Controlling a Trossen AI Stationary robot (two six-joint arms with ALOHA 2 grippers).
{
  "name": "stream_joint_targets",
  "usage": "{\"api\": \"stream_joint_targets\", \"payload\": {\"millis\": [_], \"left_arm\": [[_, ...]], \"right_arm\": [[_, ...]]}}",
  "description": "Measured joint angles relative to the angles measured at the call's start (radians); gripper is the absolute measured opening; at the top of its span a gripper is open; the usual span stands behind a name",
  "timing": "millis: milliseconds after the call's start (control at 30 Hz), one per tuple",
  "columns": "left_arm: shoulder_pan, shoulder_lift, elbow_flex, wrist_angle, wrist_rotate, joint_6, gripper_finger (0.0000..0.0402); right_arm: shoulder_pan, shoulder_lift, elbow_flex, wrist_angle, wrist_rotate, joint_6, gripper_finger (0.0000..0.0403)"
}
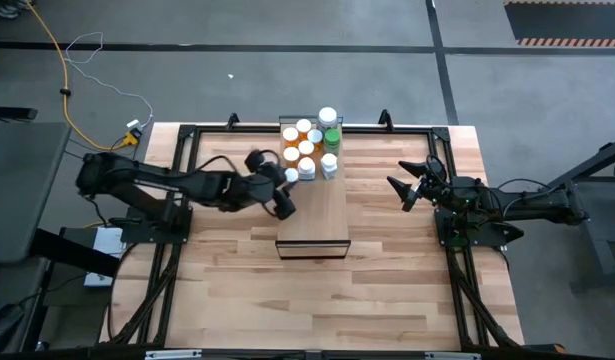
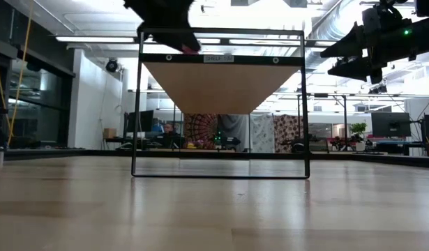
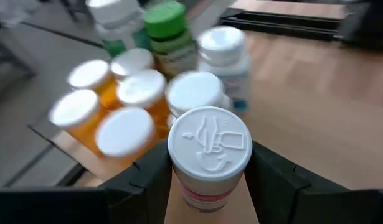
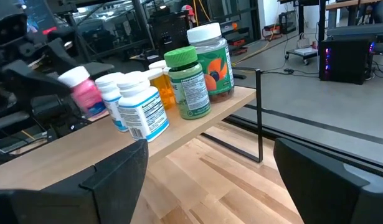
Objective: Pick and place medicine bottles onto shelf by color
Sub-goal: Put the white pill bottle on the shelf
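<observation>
Medicine bottles (image 1: pixel 309 140) are crowding the far end of the shelf (image 1: pixel 313 215), orange ones bunched together, a green one and white ones alongside. Now the left gripper (image 3: pixel 210 180) is hovering over the shelf just beside that cluster, fingers clamped on a pink-bodied bottle (image 3: pixel 210 155) with a white cap. It is being carried upright, right next to the white bottles. The right gripper (image 1: pixel 401 190) is waiting with fingers spread wide, off to the shelf's right side above the table (image 1: pixel 407 290).

Placing this one well looks like a matter of keeping it vertical, lowering it until the base sits flat on the wood, and steering clear of the neighbouring caps. There is little room; a sideways nudge could topple the nearest white bottle.
</observation>
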Motion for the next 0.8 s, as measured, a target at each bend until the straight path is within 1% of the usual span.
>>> {"api": "stream_joint_targets", "payload": {"millis": [133, 300, 400, 500, 667, 800], "left_arm": [[0.014, 0.064, 0.053, -0.031, -0.055, 0.009, 0.0162], [0.017, 0.102, 0.061, -0.029, -0.063, 0.009, 0.0163], [0.017, 0.105, 0.061, -0.031, -0.06, 0.009, 0.0163], [0.017, 0.104, 0.061, -0.031, -0.016, 0.009, 0.0163], [0.017, 0.043, 0.063, -0.047, 0.05, 0.009, 0.0163], [0.021, 0.009, 0.061, -0.059, 0.124, 0.008, 0.0163]], "right_arm": [[0.0, 0.0, 0.0, -0.001, 0.0, -0.018, 0.0337], [0.0, 0.0, 0.0, -0.001, 0.0, -0.026, 0.0337], [0.0, 0.0, 0.0, 0.0, 0.0, -0.026, 0.0337], [0.0, 0.0, 0.0, 0.0, 0.0, -0.026, 0.0337], [0.0, 0.0, 0.0, 0.0, 0.0, -0.023, 0.0337], [0.0, 0.0, 0.0, 0.0, 0.0, -0.023, 0.0337]]}}
